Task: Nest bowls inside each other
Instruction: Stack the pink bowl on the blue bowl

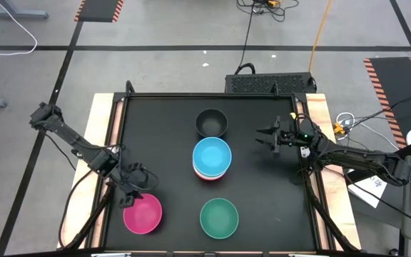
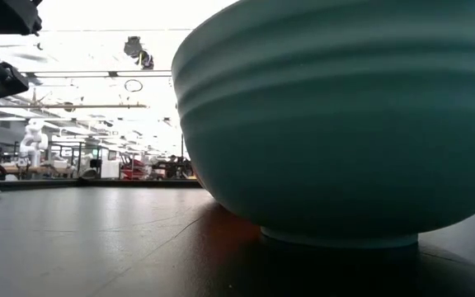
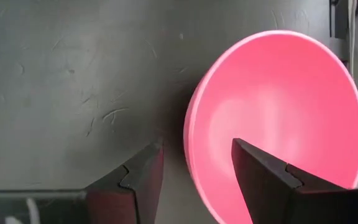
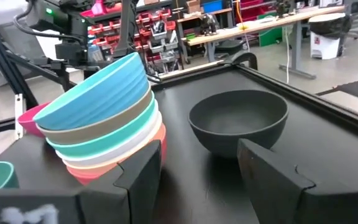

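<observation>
Black bench mat (image 1: 163, 143) scuffed; workshop shelving beyond. Left gripper (image 1: 135, 198) straddles magenta bowl (image 1: 143, 213) rim; right gripper (image 1: 268, 135) parted, empty.

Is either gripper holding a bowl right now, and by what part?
Neither has closed on one. The left gripper is open astride the magenta bowl rim, one finger inside, one outside. The right gripper is open and empty beside the stack.

You are in a workshop hall: red parts bins (image 4: 160, 28) on shelving, workbenches (image 4: 260, 28), hazard-striped floor tape (image 1: 384, 78).
</observation>
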Controlling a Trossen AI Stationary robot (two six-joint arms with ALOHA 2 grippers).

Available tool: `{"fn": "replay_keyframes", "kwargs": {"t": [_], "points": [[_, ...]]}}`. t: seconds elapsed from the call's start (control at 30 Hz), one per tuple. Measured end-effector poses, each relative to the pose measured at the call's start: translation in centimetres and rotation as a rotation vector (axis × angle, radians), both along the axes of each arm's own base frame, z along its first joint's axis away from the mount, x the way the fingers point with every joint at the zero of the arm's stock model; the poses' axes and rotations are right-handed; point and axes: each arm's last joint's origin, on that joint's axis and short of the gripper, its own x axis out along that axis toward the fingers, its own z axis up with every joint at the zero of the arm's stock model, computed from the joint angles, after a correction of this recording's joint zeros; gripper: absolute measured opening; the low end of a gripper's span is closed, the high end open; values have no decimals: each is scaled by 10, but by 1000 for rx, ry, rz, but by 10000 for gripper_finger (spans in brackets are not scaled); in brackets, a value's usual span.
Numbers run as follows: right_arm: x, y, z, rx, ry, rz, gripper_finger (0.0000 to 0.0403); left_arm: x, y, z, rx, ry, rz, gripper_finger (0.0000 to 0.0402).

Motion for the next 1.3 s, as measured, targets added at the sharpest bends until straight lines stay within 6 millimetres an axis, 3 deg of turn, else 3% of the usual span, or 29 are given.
{"fn": "replay_keyframes", "kwargs": {"t": [0.2, 0.47, 0.67, 0.8, 0.97, 1.1, 1.3], "points": [[0, 0, -2, 23, 12, 0, 205, 2, -2, -2, -9, 9, 21, 191], [0, 0, -2, 21, 15, 0, 205, 1, -9, -36, -31, 96, 20, 191], [0, 0, -1, 18, 6, 0, 205, 0, -7, -49, -7, 69, 15, 189], [0, 0, 0, 16, 1, 0, 205, -1, -7, -50, 3, 61, -48, 144], [0, 0, 0, 17, 0, 0, 205, 2, -7, -49, -6, 18, -120, 21], [0, 0, 0, 16, 1, 0, 205, 9, -6, -43, -32, -23, -163, 13], [0, 0, -1, 10, 10, 1, 205, 31, 7, -11, -15, -110, -194, 9]]}}
